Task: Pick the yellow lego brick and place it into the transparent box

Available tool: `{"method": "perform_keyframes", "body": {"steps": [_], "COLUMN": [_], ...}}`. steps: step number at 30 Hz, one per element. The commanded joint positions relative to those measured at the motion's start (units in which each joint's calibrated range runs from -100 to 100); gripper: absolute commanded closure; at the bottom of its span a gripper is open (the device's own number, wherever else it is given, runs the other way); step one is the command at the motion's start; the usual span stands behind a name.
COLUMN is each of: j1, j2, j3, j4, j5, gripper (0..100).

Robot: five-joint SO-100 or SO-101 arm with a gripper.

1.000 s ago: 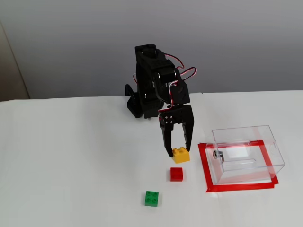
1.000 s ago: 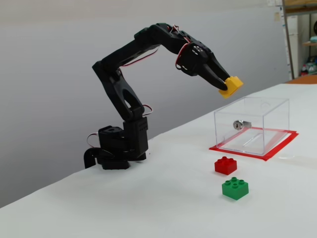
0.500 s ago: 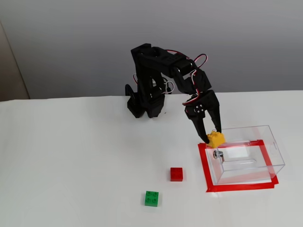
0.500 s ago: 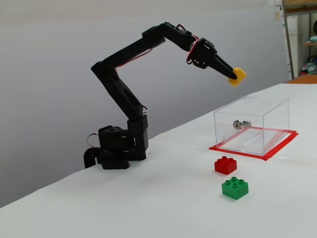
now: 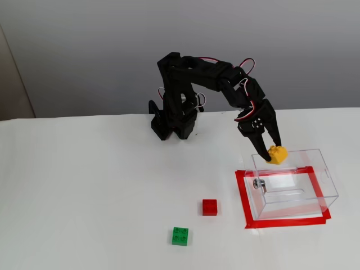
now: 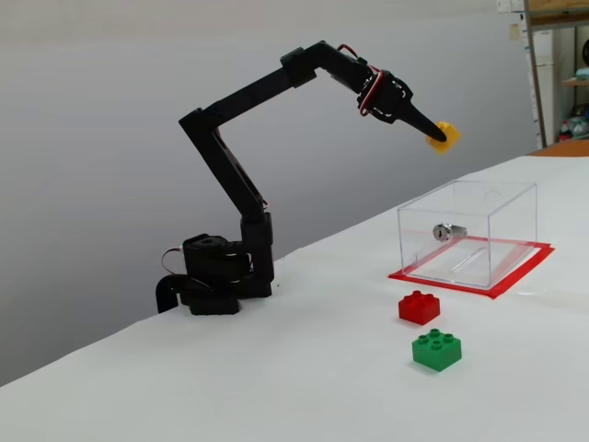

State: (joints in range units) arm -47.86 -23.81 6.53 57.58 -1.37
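Since the last look, the arm has swung over to the clear box, carrying the yellow brick along.

In a fixed view from above, the fingers (image 5: 273, 156) pinch the yellow brick (image 5: 277, 153) tight. It hangs in the air over the back left corner of the clear box (image 5: 320, 183). The box sits on the white counter (image 5: 84, 191) inside a square of red tape (image 5: 242, 199), with a small metal knob (image 5: 258, 183) on its left wall. A red brick (image 5: 210, 207) lies to the left of the box. A green brick (image 5: 180, 236) lies lower and further left.

In a fixed view from the side, the arm (image 6: 239, 175) reaches far out. The fingers (image 6: 438, 136) hold the yellow brick (image 6: 444, 135) well above the clear box (image 6: 502, 249). The red brick (image 6: 419, 307) and green brick (image 6: 437, 349) sit on the counter (image 6: 276, 378) near the box.
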Motion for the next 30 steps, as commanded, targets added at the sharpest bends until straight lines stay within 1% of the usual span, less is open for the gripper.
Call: {"method": "perform_keyframes", "body": {"steps": [1,14,18,30], "j1": [-1.34,-7.26,-8.74,-8.81], "j2": [2.89,17.74,20.03,21.30], "j3": [-5.81,-20.36,-22.17,-22.53], "j4": [-0.66,-0.66,-0.66,-0.58], "j5": [0.22,0.22,0.17,0.12], "gripper": [84,84,84,84]}}
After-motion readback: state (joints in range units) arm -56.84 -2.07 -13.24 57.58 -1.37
